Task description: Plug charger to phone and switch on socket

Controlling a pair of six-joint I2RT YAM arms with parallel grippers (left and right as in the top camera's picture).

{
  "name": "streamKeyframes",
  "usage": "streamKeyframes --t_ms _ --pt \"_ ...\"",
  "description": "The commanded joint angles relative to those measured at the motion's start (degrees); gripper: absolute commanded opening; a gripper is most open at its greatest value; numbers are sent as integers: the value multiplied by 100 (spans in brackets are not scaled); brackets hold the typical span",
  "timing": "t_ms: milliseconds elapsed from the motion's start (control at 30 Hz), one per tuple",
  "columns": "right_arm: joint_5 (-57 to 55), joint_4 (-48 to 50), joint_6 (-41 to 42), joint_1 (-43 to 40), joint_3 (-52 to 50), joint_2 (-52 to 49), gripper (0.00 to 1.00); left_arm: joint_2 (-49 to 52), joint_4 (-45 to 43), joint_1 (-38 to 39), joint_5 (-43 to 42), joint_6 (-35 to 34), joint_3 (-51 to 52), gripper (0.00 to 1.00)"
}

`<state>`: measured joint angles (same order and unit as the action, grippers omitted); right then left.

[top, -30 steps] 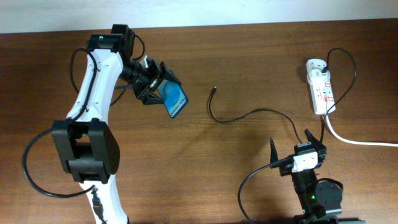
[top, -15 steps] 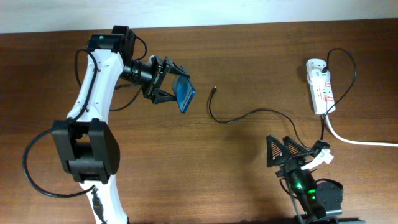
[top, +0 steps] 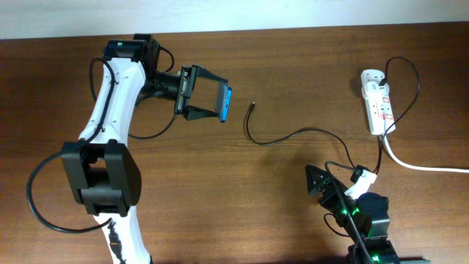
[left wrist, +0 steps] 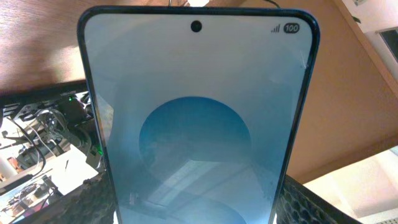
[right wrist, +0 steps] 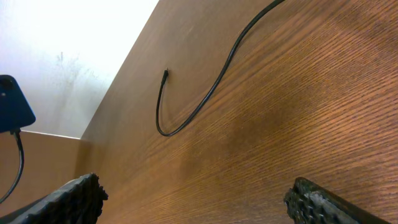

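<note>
My left gripper (top: 204, 102) is shut on the phone (top: 224, 103), held above the table, edge-on to the overhead camera. In the left wrist view the phone's blue screen (left wrist: 196, 124) fills the frame between my fingers. The charger, a thin black cable (top: 293, 135), curves across the table; its plug tip (top: 253, 105) lies just right of the phone. It also shows in the right wrist view (right wrist: 205, 99). The socket, a white power strip (top: 378, 100), lies at the far right. My right gripper (top: 333, 183) is open and empty above the table, below the cable.
The power strip's thick white cord (top: 425, 166) runs off the right edge. The back edge of the table meets a white wall (top: 293, 13). Bare wood lies between the two arms.
My left gripper has turned the phone from screen-up to edge-on and moved it right, toward the plug tip. My right arm has turned and tilted, its gripper now pointing left.
</note>
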<state>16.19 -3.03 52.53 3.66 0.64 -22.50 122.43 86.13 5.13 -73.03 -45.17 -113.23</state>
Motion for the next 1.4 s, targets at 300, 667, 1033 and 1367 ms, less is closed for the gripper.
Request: streamKeyframes --t_ms 300,667,1033,1367 --pt "94 -63 28 -31 4 -11 98 -31 9 -2 -4 -68 -140 0" --pt "96 -66 28 -31 4 -11 98 -28 11 -2 448 -691 -140 0" --pt "92 -66 28 -31 4 -11 98 -31 7 -2 535 -817 -140 0" --pt "-13 -68 28 -31 4 -11 98 -31 -13 -2 776 -815 -140 0"
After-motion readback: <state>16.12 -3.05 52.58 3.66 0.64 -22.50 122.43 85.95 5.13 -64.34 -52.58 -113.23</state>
